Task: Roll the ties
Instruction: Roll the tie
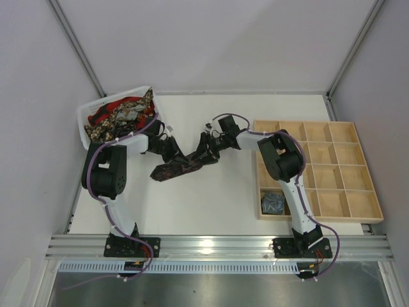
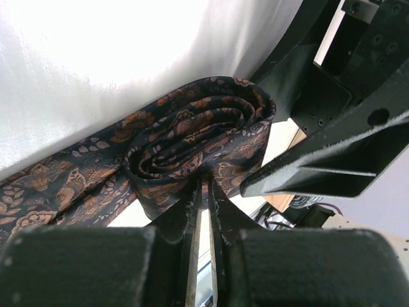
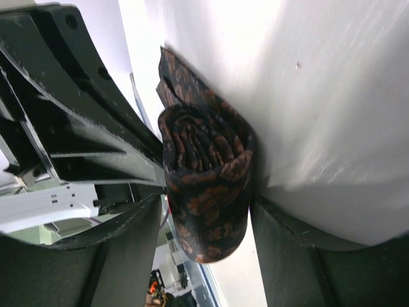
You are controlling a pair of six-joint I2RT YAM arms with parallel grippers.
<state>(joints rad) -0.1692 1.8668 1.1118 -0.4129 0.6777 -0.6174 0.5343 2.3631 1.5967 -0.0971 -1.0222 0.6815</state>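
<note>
Tie (image 2: 192, 134): near-black ground, orange-brown paisley and floral print. Binned ties (image 1: 121, 115): red, gold-and-black patterned. Bin (image 1: 82, 121): white. Item in tray (image 1: 273, 203): grey-blue. Tray (image 1: 332, 164): pale wood. Counter (image 1: 217, 198): white.

White bin (image 1: 83, 125), wooden divided tray (image 1: 349, 174)

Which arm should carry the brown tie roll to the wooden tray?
Probably right: the right gripper straddles the coiled dark brown patterned tie, nearer the wooden compartment tray; the left gripper just pinches it.
</note>
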